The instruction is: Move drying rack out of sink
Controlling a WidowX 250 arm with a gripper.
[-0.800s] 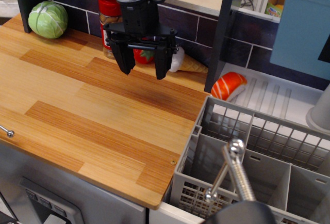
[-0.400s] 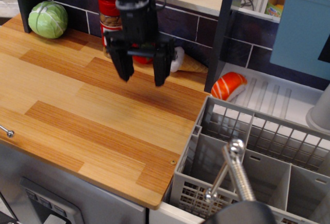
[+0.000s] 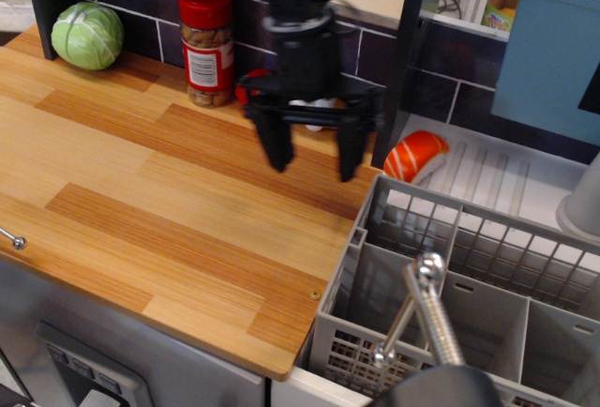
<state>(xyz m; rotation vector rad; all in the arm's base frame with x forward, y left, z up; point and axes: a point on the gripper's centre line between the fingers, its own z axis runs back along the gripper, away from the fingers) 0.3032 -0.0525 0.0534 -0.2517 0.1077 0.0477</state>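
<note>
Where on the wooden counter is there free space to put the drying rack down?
The wooden counter is bare from the cabbage and spice jar forward to its front edge. It is crowded at the back right, where the open gripper hangs, next to the drying rack.

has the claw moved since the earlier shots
Yes. The black claw has shifted right along the wooden counter, away from the red-lidded jar it used to hide and toward the grey slatted plastic drying rack, jaws open.
</note>
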